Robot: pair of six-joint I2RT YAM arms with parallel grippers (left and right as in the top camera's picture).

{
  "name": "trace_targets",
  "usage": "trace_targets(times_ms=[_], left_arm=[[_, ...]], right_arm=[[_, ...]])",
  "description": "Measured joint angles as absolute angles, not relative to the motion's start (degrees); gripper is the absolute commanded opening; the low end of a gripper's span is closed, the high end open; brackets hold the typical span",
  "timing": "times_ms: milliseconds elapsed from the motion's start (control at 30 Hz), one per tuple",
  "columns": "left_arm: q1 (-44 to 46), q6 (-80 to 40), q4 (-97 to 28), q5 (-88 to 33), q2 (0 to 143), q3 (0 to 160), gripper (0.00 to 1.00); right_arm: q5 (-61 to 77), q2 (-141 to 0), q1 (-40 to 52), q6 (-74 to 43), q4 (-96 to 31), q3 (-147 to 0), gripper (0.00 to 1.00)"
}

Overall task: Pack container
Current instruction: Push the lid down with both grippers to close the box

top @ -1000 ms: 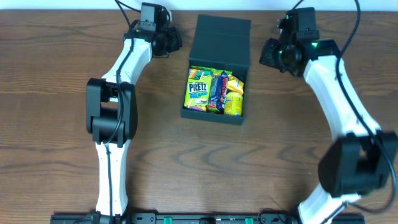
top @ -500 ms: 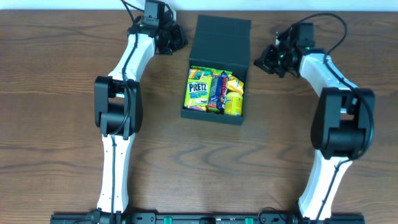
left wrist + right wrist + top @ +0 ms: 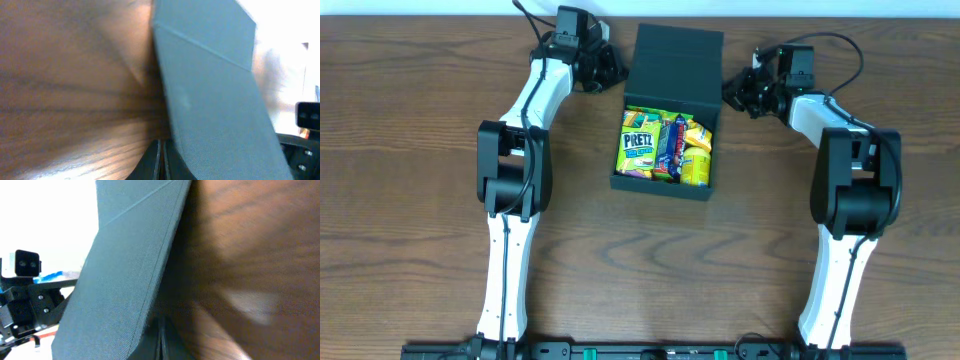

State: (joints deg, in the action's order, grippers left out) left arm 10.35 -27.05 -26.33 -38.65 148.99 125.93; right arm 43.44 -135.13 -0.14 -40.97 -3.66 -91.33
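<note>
Both beside container (image 3: 678,62) lid | left tool (image 3: 613,73), right tool (image 3: 730,94) | opening unclear

The overhead view looks straight down from high above the desk (image 3: 410,150), with the container (image 3: 660,185) near its middle. Each wrist view sits low and very close beside the container, the left one facing its left flank, the right one its right. All three share the lid (image 3: 210,90).

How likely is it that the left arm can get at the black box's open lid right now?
Probably yes. The left tool sits right beside the left edge of the lid, with nothing between them. Its wrist camera shows the lid's surface close up, beside bare table.
</note>
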Motion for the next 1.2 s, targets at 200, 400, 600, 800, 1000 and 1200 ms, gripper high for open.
trace_targets(times_ms=[200, 400, 600, 800, 1000, 1200], left_arm=[[9.8, -27.0, -25.4, -42.2, 149.0, 126.7, 0.06], [9.0, -24.7, -29.1, -45.2, 149.0, 129.9, 0.06], [8.6, -19.0, -38.0, -46.5, 149.1, 137.8, 0.06], [8.2, -14.8, -44.0, -47.2, 149.1, 144.1, 0.06], [7.4, -10.3, -52.6, -47.5, 149.1, 149.1, 0.06], [7.0, -6.0, -59.7, -45.9, 149.1, 150.0, 0.06]], right_arm=[[49.3, -135.3, -0.3, -41.8, 5.1, -91.3, 0.02], [57.6, -135.4, -0.9, -41.6, 13.1, -91.2, 0.01], [65.7, -135.4, -1.0, -41.7, 18.0, -91.2, 0.02], [71.5, -134.7, -0.9, -41.9, 19.3, -91.2, 0.02], [77.0, -132.9, -0.1, -41.9, 18.7, -91.2, 0.02], [79.5, -132.1, 3.1, -41.7, 14.1, -91.3, 0.02]])
